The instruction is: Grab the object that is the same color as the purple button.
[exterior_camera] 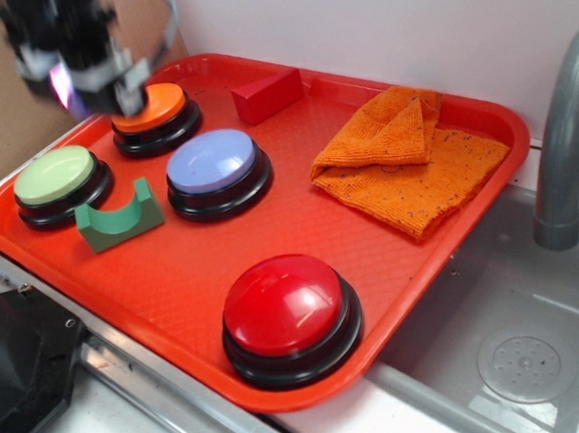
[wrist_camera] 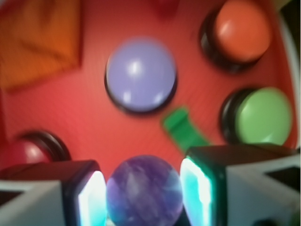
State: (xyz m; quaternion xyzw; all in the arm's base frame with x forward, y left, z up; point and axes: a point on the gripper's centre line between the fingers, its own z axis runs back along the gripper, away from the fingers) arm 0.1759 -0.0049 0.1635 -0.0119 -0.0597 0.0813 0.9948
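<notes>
pale wall and a sheet of brown cardboard stand behind a red tray (exterior_camera: 175, 286) that rests on a steel sink counter, with a grey faucet (exterior_camera: 565, 145) rising at the right edge. on the tray sit four push buttons on black bases: the purple button (exterior_camera: 213, 162) near the middle, an orange button (exterior_camera: 151, 107) behind it, a light green button (exterior_camera: 56, 176) at the left edge and a larger red button (exterior_camera: 281, 305) near the front rim. a green arch block (exterior_camera: 119, 218) lies between the green button and the purple one, just beside both. a red wedge block (exterior_camera: 267, 95) lies toward the back rim, and a crumpled orange cloth (exterior_camera: 410, 157) covers the right part of the tray.

the gripper (exterior_camera: 83, 77) hangs blurred above the left side of the tray, nearer the camera than the orange button. the wrist view shows it from above: the gripper (wrist_camera: 143, 190) is narrowed onto the purple ball (wrist_camera: 144, 190), both pads pressed against the ball's sides, one on each side. the fingers (wrist_camera: 91, 195) glow cyan along their inner faces. the ball is glossy and translucent with pale streaks, and it sits clamped in the gap, raised above the tray, with the purple button showing beyond it
</notes>
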